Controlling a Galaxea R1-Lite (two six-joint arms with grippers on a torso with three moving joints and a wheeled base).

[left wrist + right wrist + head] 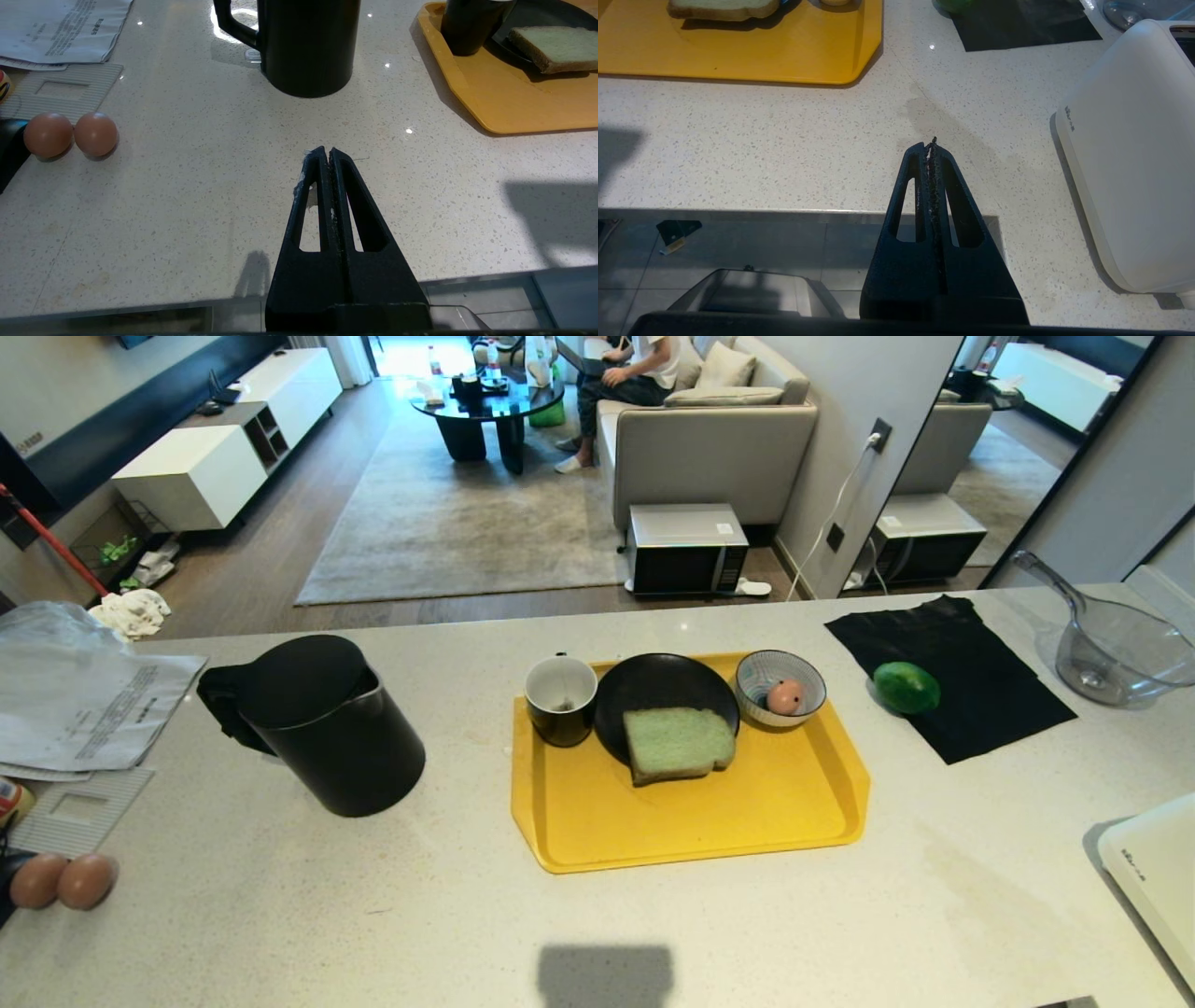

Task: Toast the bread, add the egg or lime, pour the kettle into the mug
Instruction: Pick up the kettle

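Resting on a black plate [653, 695] in the yellow tray [709, 821] at the middle of the desk [373, 915], the bread [678, 743] lies flat with its crust toward the robot. The mug [561, 700] stands in the tray's far left corner, touching the plate. The egg [785, 696] sits inside a striped bowl [780, 686] in the tray's far right corner. The lime [906, 688] lies on a black cloth [971, 700] to the right of the tray. The kettle [327, 723] stands upright on the desk left of the tray, lid on, handle pointing away to the left.

Neither arm shows in the head view. The left hand [327, 154] hangs low over the near edge of the desk, fingers pressed together and holding nothing; the kettle stands ahead of it, well apart, and two brown eggs [70, 134] lie off to its left. The right hand [930, 144] is likewise closed and empty above the near edge, with the tray's near right corner ahead on its left and a white appliance [1134, 154] close on its right.
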